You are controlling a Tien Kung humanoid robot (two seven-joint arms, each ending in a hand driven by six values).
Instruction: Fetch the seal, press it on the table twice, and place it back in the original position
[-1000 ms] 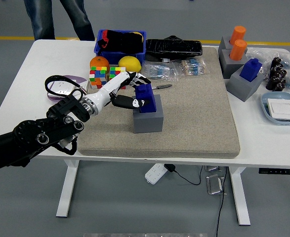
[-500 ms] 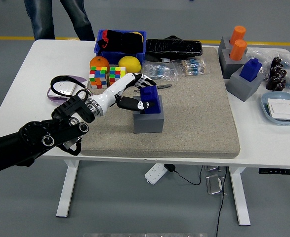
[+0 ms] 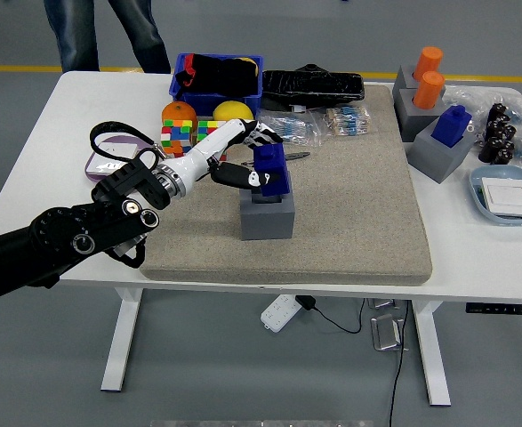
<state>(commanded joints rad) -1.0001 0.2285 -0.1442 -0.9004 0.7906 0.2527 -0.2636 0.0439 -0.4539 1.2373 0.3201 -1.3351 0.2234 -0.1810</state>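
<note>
One hand, one seal.
Left hand [image 3: 247, 156] pinches the upright blue seal [image 3: 270, 171], apparently just above its grey holder [image 3: 268, 213].

The left hand [image 3: 245, 158] grips the blue seal [image 3: 271, 169], raised partly out of its grey holder [image 3: 267, 216].

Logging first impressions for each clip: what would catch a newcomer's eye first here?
The black left arm ending in a white left hand, fingers closed on a blue seal raised just above its grey holder at the mat's left-centre. Next, the two orange seals at the far right, and the colourful puzzle cubes beside an orange behind the hand.
</note>
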